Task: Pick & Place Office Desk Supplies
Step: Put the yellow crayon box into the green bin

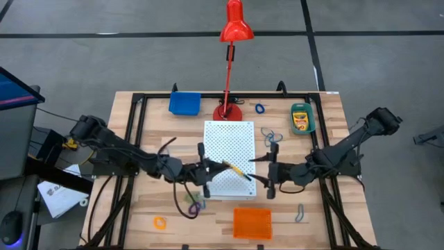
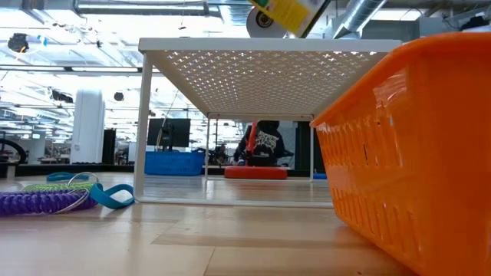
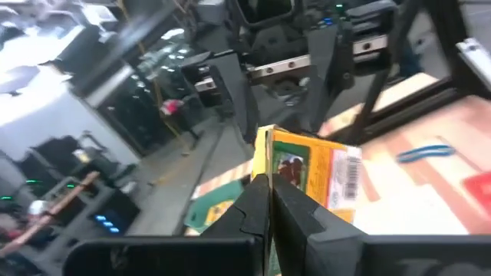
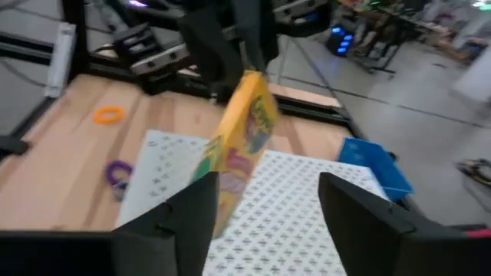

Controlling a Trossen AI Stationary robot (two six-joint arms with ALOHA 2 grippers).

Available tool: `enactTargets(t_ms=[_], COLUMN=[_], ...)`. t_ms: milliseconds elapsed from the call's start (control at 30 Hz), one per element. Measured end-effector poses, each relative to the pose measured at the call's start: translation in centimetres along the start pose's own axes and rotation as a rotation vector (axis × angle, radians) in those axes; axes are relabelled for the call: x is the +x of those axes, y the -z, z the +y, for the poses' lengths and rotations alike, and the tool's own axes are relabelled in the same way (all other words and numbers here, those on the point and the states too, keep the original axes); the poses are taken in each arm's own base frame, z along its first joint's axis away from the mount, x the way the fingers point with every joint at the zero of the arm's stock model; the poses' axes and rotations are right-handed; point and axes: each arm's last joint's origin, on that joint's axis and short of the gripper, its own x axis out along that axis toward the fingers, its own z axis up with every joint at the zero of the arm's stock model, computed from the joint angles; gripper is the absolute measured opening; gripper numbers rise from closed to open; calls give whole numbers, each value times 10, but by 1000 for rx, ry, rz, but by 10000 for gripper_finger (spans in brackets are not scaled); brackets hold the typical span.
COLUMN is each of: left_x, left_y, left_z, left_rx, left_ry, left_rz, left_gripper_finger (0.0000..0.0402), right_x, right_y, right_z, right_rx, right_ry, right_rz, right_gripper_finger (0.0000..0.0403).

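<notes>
Wooden table [image 1: 139, 215] below, the crayon box [image 4: 238, 146] hangs over the white board [image 1: 229, 149], pinched by the left gripper [image 3: 268, 207]. The right gripper [image 4: 268, 203] stands spread around it. Light, stiff cardboard; probably best gripped across its flat faces.

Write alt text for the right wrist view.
A yellow crayon box is held up over the white perforated board by the left gripper, while the right gripper frames it, open. An orange loop, a purple loop and a blue tray lie around.
</notes>
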Motion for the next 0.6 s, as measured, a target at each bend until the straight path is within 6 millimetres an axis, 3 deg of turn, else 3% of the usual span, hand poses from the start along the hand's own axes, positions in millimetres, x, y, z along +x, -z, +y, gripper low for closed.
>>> enactTargets(t_ms=[233, 600], left_x=[7, 15], left_y=[5, 9], left_z=[-6, -14], left_rx=[24, 13], left_ry=[-67, -124], left_rz=[-2, -44], left_gripper_finger=[0, 0], right_x=[-7, -7], right_y=[-8, -13], right_z=[4, 4], right_rx=[27, 99], right_ry=[21, 16], right_rz=[-69, -106], right_gripper_finger=[266, 271])
